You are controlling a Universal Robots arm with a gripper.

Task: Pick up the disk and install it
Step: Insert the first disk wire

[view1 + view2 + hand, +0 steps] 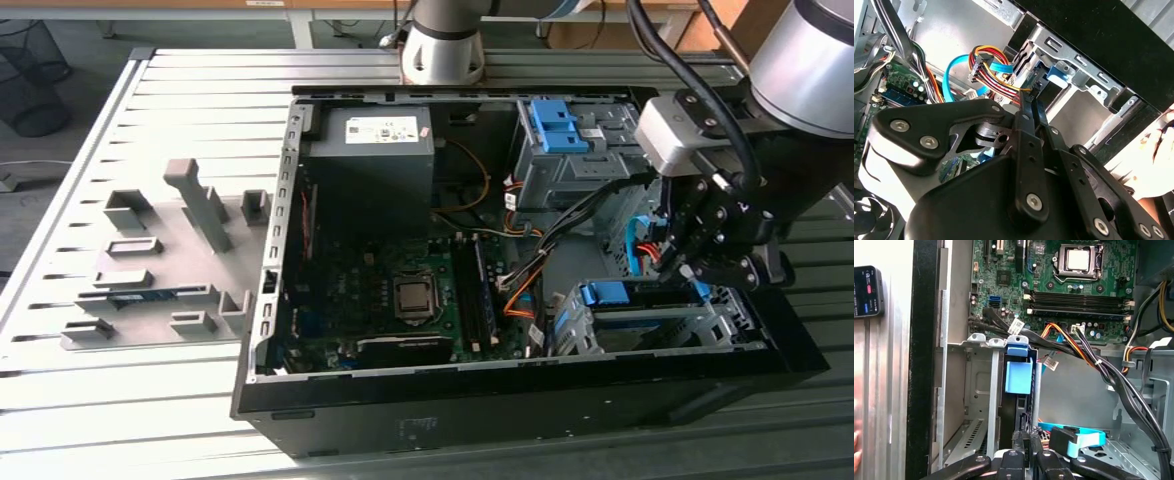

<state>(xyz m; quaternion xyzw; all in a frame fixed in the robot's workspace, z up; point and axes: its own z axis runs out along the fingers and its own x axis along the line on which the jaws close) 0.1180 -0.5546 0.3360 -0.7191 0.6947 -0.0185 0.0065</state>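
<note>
Black metal gripper (703,262), at the right of the exterior view, was nearly shut above the disk (638,296), a blue-framed silver drive, edge-down in the grey metal cage (661,325). Pickup looked done; seating appeared partly finished, though how deep I couldn't tell.
</note>
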